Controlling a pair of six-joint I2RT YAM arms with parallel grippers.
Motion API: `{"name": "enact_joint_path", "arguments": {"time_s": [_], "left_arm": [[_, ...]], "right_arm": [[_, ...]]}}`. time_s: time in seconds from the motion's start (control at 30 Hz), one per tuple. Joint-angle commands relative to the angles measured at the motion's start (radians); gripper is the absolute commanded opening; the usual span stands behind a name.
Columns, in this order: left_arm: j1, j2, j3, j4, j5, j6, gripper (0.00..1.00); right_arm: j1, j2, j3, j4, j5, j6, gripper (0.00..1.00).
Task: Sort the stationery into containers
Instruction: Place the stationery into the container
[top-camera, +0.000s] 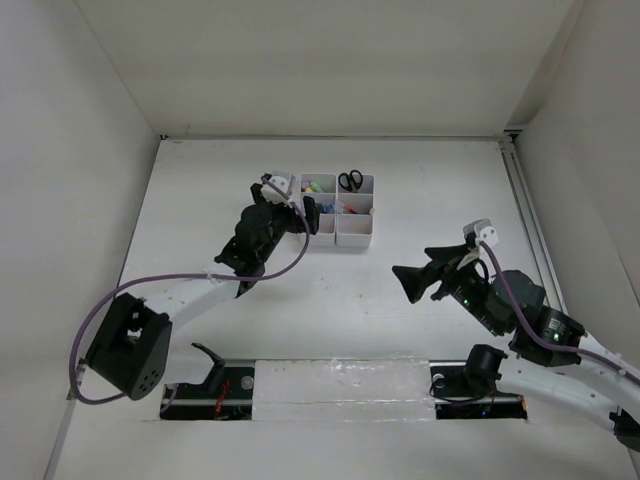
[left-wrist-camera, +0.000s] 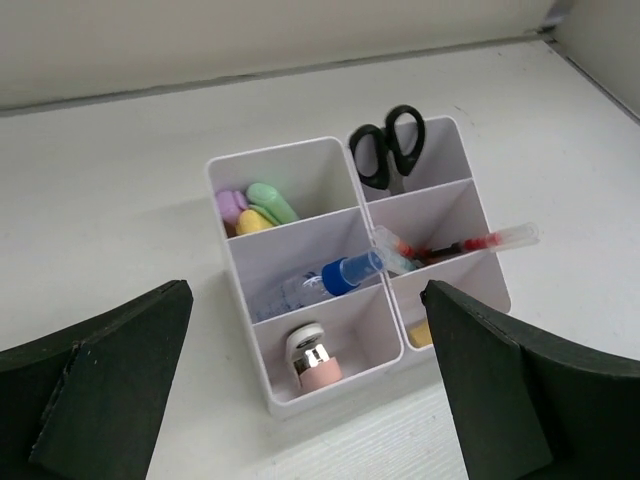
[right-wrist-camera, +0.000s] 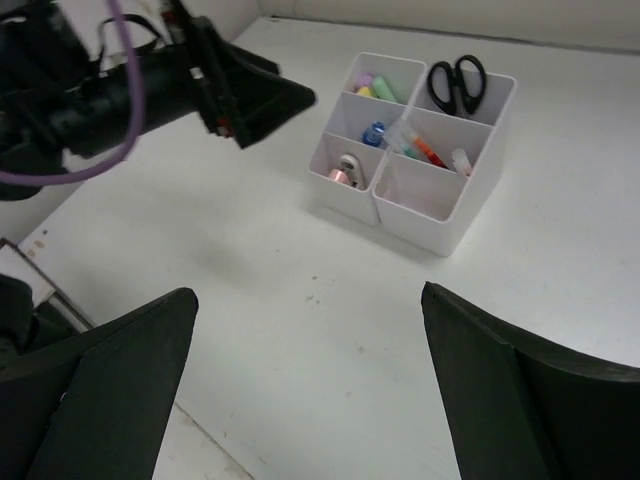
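The white containers (left-wrist-camera: 243, 288) stand at the back middle of the table (top-camera: 353, 238), a block of six square compartments. Black-handled scissors (left-wrist-camera: 388, 145) stand in the far right cell, and pink, yellow and green highlighters (left-wrist-camera: 255, 208) fill the far left one. A blue-white tube (left-wrist-camera: 335, 277) leans in the middle left cell. Red pens (left-wrist-camera: 470, 243) lie across the middle right cell. A pink and white item (left-wrist-camera: 314, 360) sits in the near left cell and a yellow eraser (left-wrist-camera: 420, 333) in the near right. My left gripper (left-wrist-camera: 308, 330) hangs open just before the block, empty. My right gripper (top-camera: 402, 283) is open over bare table (right-wrist-camera: 308, 300).
White walls enclose the table on three sides. A metal rail (top-camera: 340, 392) with the arm bases runs along the near edge. The left arm and its purple cable (right-wrist-camera: 120, 90) fill the upper left of the right wrist view.
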Motion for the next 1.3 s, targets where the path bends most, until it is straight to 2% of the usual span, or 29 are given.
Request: {"name": "enact_joint_path", "arguments": {"time_s": [0.0,0.03,0.07,0.17,0.3,0.5,0.7,0.83,0.97,1.27], "left_arm": [[0.0,-0.104,0.038,-0.142,-0.168,-0.12,1.0],[0.0,-0.145,0.096,-0.22,-0.215,-0.164,1.0],[0.0,-0.164,0.122,-0.369,-0.256,-0.206,1.0],[0.0,-0.239,0.19,-0.594,-0.411,-0.385,1.0],[0.0,-0.349,0.217,-0.755,-0.453,-0.514,1.0],[0.0,-0.58,0.193,-0.892,-0.464,-0.637,1.0],[0.0,-0.789,0.141,-0.96,-0.367,-0.65,1.0],[0.0,-0.788,0.196,-1.082,-0.339,-0.611,1.0],[0.0,-0.777,0.233,-1.202,-0.407,-0.57,1.0],[0.0,-0.842,0.214,-1.196,-0.407,-0.55,1.0]], "right_arm": [[0.006,0.038,0.111,-0.106,0.154,0.098,1.0],[0.006,0.047,0.132,-0.134,0.195,0.109,1.0],[0.006,0.057,0.154,-0.161,0.218,0.118,1.0],[0.006,0.078,0.234,-0.261,0.289,0.149,1.0],[0.006,0.078,0.307,-0.335,0.309,0.149,1.0],[0.006,-0.021,0.359,-0.382,0.286,0.14,1.0],[0.006,-0.103,0.359,-0.393,0.271,0.094,1.0],[0.006,-0.103,0.359,-0.402,0.28,0.084,1.0],[0.006,-0.103,0.35,-0.402,0.3,0.084,1.0],[0.006,-0.121,0.283,-0.382,0.338,0.084,1.0]]}}
